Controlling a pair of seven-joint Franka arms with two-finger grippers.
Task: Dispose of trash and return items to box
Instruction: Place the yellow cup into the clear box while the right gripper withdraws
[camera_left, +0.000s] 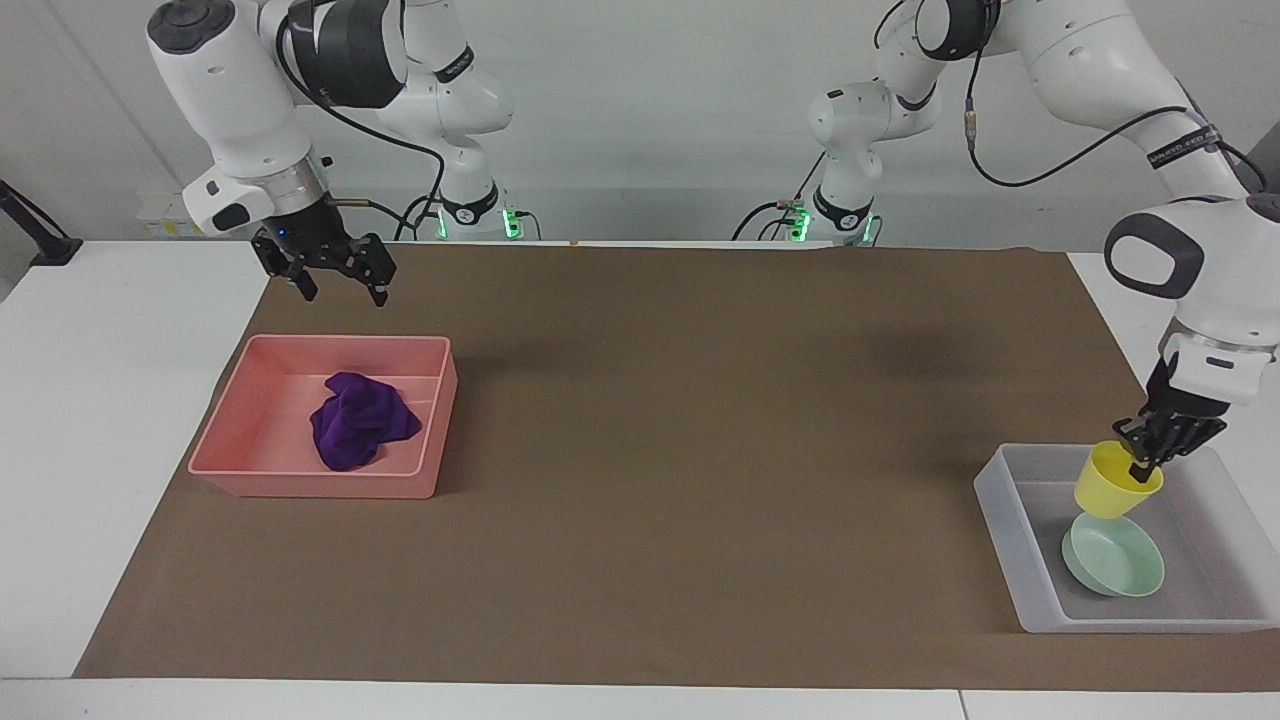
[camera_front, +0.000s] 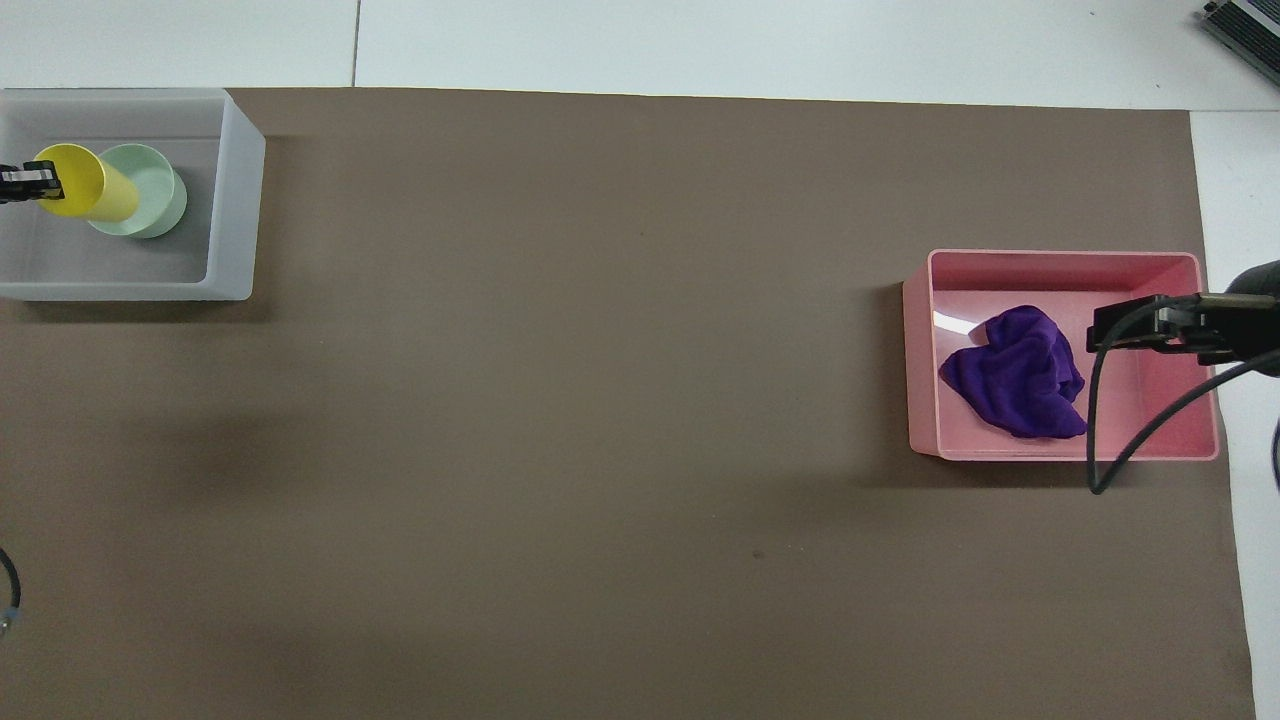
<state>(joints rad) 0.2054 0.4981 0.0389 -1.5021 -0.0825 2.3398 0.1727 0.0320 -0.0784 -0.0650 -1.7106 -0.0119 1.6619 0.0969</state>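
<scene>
The left tool (camera_left: 1150, 462) hangs over the translucent box (camera_left: 1005, 510) at the left arm's end of the worktop (camera_left: 640, 640). Its fingers are closed on the rim of the yellow cup (camera_left: 1114, 481), one finger inside the cup's mouth and the other against the outer wall. The cup is tilted and held in the air above the box's floor. In the facing view its base sits right at the far edge of the mint-green bowl (camera_left: 1113, 553); whether the two touch cannot be told. In the overhead view the cup (camera_front: 82, 182) overlaps the bowl (camera_front: 145, 190), which lies upright on the floor of the box (camera_front: 228, 200).

The right tool (camera_left: 330, 280) is raised in the air above the worktop, just over the edge of the pink bin (camera_left: 300, 480) that lies nearest the robots. Its fingers are spread wide apart and hold nothing. In the overhead view this tool (camera_front: 1135, 330) shows over the bin (camera_front: 1060, 455), beside the rag.

The purple rag (camera_left: 360, 420) lies crumpled in a heap on the floor of the pink bin, apart from the right tool. The pink bin stands at the right arm's end of the worktop, well apart from the box.
</scene>
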